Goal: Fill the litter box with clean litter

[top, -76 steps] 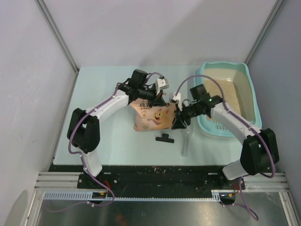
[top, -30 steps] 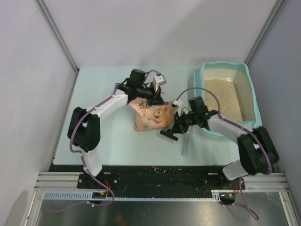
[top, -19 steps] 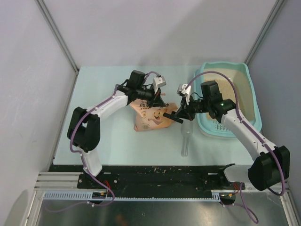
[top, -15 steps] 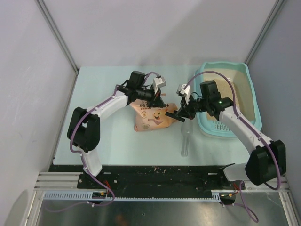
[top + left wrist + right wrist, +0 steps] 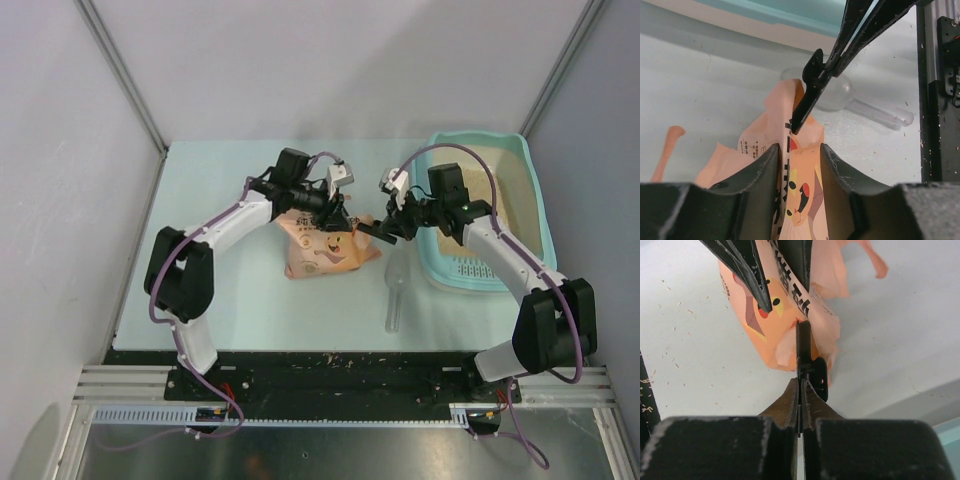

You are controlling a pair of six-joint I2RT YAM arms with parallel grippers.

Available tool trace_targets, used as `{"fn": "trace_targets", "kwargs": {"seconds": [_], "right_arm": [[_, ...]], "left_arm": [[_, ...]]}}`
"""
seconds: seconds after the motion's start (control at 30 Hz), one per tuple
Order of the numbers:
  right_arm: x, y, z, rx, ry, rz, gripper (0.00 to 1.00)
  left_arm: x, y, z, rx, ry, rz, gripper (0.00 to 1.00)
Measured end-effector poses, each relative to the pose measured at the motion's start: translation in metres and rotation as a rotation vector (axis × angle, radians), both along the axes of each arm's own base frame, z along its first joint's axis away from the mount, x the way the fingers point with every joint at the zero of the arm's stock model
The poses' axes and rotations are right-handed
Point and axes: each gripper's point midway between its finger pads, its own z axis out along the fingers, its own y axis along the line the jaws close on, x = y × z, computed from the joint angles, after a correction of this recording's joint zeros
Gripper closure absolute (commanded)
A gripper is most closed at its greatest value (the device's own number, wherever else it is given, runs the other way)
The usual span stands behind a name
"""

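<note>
The teal litter box [image 5: 437, 265] stands at the right, with beige clean litter [image 5: 495, 195] spread over its floor. A peach-pink cat bag [image 5: 322, 252] lies at the table's middle. My left gripper [image 5: 338, 212] is at the bag's top; in the left wrist view its jaws [image 5: 799, 150] stand open with the bag [image 5: 800, 200] between the fingers. My right gripper [image 5: 385, 228] is shut on a thin black clip [image 5: 367, 228]. The clip [image 5: 812, 85] reaches down to the bag's top edge. From the right wrist, the clip [image 5: 810, 365] sticks out of the gripper [image 5: 801, 382] over the bag [image 5: 775, 320].
A clear plastic scoop [image 5: 394, 292] lies on the table in front of the bag, left of the litter box; its handle [image 5: 880, 111] shows in the left wrist view. A torn strip of the bag [image 5: 667, 150] lies beside it. Grey walls enclose the table.
My right gripper has taken the black clip off the table and carried it up to the bag's top. My left jaws, shut before, have parted.
</note>
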Motion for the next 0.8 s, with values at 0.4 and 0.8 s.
{"fn": "trace_targets", "kwargs": {"seconds": [0.4, 0.8], "right_arm": [[0.011, 0.016, 0.012, 0.028, -0.063, 0.023, 1.0], [0.03, 0.005, 0.023, 0.059, -0.016, -0.041, 0.35]], "left_arm": [[0.017, -0.014, -0.011, -0.007, 0.039, -0.03, 0.71], [0.011, -0.015, -0.01, -0.036, 0.08, -0.084, 1.0]]}}
